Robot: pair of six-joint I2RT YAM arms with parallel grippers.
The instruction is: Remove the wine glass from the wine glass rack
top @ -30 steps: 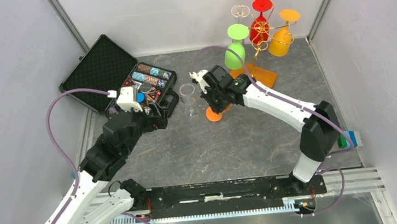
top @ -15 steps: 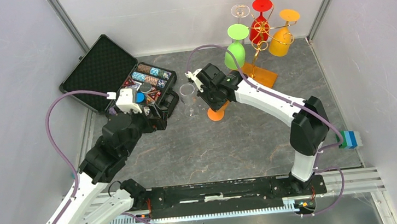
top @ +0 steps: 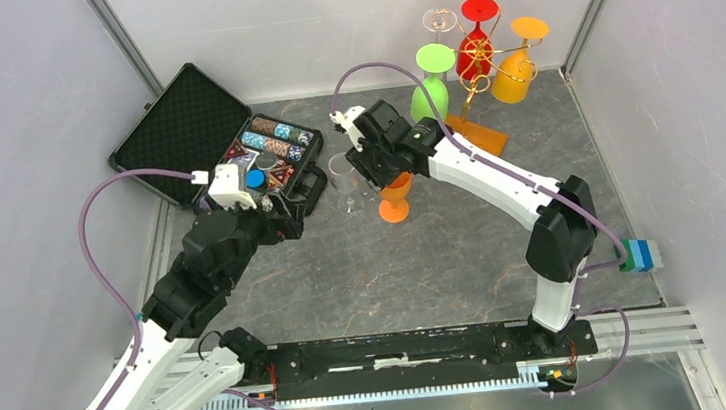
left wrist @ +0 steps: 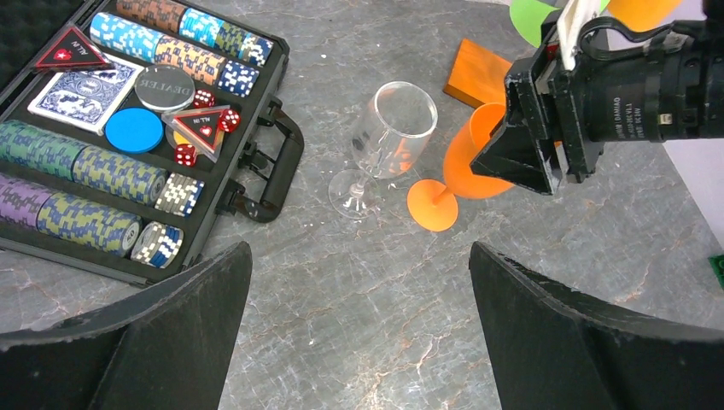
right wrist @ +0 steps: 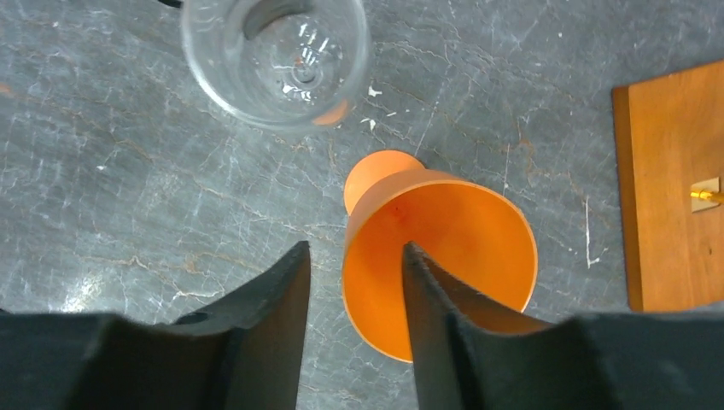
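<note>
An orange wine glass stands upright on the table, also in the right wrist view and the left wrist view. My right gripper hovers just over its rim, open. One finger is inside the bowl and the other outside, with the bowl's wall between them and a gap on either side. The wine glass rack stands at the back right on its wooden base, with several glasses hanging upside down. My left gripper is wide open over bare table, holding nothing.
A clear wine glass stands just left of the orange one. An open black poker case with chips, cards and dice lies at the left. Walls close the table in at the back and on both sides.
My right gripper has gone from shut to open and has risen slightly toward the back left, so the orange glass's bowl now shows below it. The left arm has barely moved.
</note>
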